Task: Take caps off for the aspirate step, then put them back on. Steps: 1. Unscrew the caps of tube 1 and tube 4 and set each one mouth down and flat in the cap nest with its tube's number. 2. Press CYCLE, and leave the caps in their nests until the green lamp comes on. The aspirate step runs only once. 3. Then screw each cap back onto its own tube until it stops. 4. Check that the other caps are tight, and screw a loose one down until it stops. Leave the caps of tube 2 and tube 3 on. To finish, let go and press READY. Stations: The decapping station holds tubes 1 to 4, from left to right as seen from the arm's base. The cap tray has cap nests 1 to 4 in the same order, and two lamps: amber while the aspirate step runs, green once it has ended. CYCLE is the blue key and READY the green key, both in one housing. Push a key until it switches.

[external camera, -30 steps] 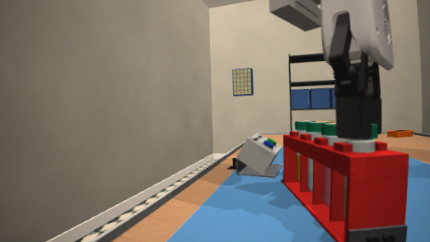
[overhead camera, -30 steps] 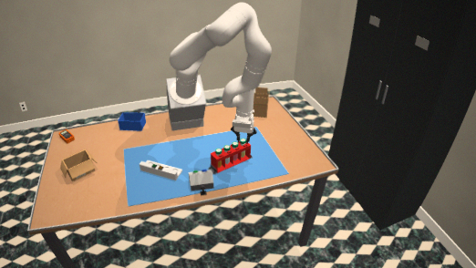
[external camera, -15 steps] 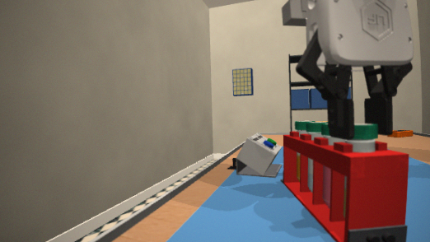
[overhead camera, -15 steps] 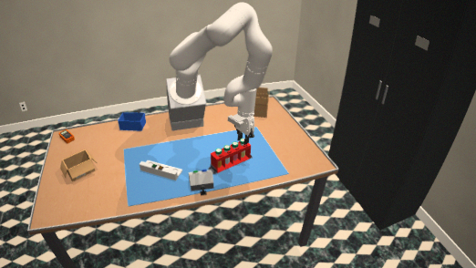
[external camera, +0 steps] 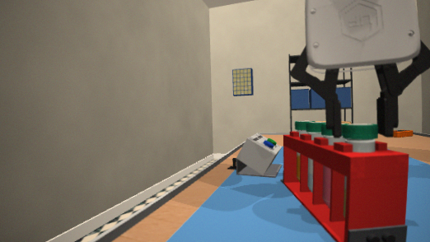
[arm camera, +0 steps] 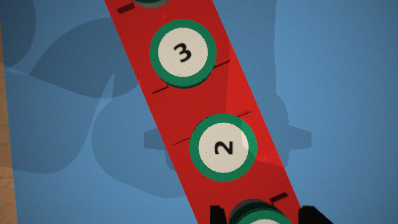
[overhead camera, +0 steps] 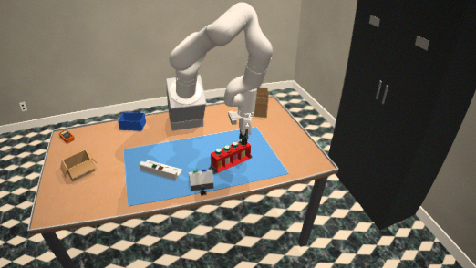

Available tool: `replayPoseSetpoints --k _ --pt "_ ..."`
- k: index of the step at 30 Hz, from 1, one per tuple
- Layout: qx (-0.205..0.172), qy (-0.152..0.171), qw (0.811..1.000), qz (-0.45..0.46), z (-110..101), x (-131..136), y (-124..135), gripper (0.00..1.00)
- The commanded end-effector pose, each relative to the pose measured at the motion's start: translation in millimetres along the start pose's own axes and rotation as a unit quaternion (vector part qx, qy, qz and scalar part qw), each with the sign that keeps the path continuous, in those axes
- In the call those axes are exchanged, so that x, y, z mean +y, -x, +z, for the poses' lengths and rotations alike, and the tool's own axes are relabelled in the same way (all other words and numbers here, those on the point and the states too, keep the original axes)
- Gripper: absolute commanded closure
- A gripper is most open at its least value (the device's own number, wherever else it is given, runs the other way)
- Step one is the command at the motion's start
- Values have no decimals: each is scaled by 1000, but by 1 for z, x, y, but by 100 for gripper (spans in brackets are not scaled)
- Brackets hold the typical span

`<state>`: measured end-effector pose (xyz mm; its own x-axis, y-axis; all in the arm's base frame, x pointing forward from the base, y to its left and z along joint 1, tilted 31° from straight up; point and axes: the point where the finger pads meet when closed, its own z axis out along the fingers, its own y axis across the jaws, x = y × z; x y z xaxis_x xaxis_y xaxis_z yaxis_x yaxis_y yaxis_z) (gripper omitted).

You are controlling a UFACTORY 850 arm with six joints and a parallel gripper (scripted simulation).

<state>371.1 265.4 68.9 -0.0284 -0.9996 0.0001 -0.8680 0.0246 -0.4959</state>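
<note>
Currently, the pincer point(overhead camera: 244, 138) point(external camera: 362, 132) point(arm camera: 262, 214) stands with fingers apart, unclamped, astride tube 1's cap point(external camera: 360, 132) point(arm camera: 256, 216), at the end of the decapping station point(overhead camera: 231, 159) point(external camera: 376, 189) point(arm camera: 200, 107) toward the worktop's point(overhead camera: 303, 150) point(external camera: 198, 183) point(arm camera: 6, 175) left edge.

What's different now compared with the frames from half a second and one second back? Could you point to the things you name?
The tool point(overhead camera: 243, 142) point(external camera: 362, 133) point(arm camera: 261, 214) turned clockwise, seen from above, over the tube 1 cap point(external camera: 360, 132) point(arm camera: 262, 218); its fingers now stand apart on either side of it. No cap was visibly lifted off. The red decapping station point(overhead camera: 232, 159) point(external camera: 376, 189) point(arm camera: 200, 107), white cap tray point(overhead camera: 172, 171) and key housing point(overhead camera: 201, 180) point(external camera: 256, 155) stayed put.
</note>
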Motion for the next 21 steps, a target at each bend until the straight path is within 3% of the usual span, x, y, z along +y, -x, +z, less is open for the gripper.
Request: replayPoseSetpoints --k 1,4,12,13,21 --pt "-22 -9 993 113 0 0 0 54" --pt "-23 -7 982 187 0 0 0 54" --pt "-23 -7 982 189 0 0 0 54" --pt "-23 -7 982 189 0 0 0 100" --pt "-23 -7 982 189 0 0 0 100"
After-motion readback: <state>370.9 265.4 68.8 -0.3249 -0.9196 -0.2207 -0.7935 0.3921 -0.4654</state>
